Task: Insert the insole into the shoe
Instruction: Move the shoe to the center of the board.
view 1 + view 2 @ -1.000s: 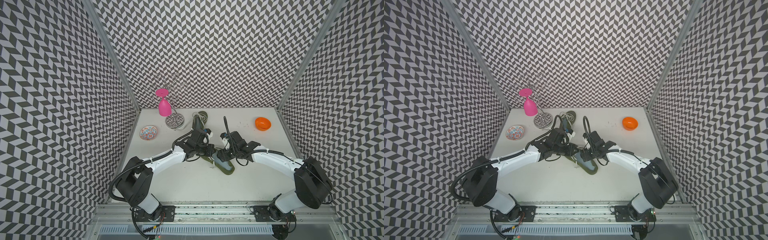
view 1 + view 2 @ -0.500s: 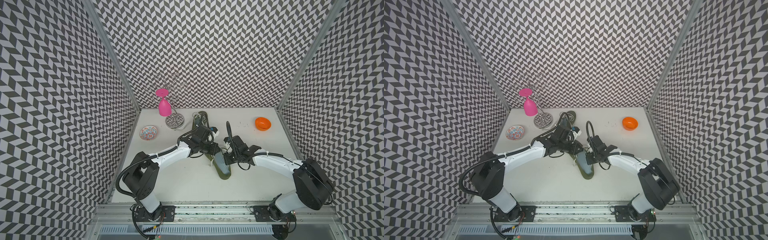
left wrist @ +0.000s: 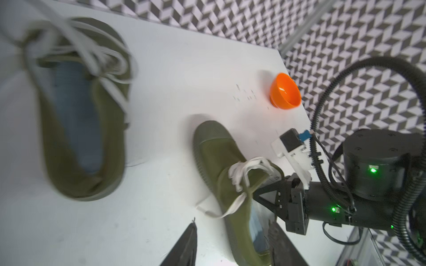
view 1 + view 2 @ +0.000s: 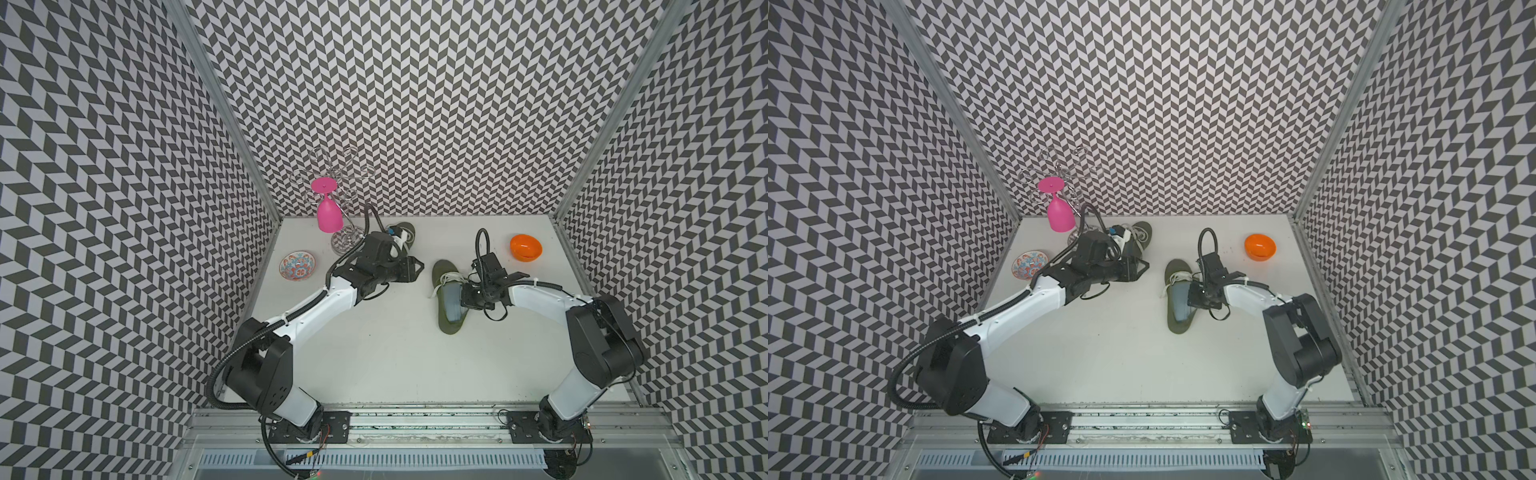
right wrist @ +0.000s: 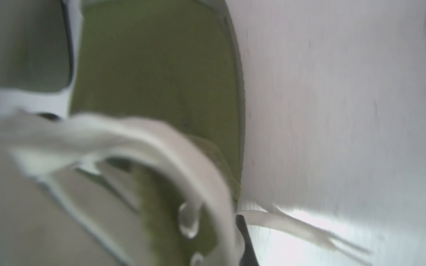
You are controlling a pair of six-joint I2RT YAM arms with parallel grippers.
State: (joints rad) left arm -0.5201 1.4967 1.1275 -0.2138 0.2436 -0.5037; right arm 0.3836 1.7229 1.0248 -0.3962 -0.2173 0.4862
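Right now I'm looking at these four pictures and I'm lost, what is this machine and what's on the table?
It is a robot: two arms mounted at the front of the table, each ending in a two-fingered gripper. Two pictures look down from overhead; two come from cameras on the wrists. On the table lie an olive shoe with a blue-grey insole inside, a second olive shoe, an orange bowl, a patterned dish, and a wire rack with a pink glass hanging on it. The left gripper is open and empty. The right gripper is shut at the first shoe's opening; what it pinches is unclear.
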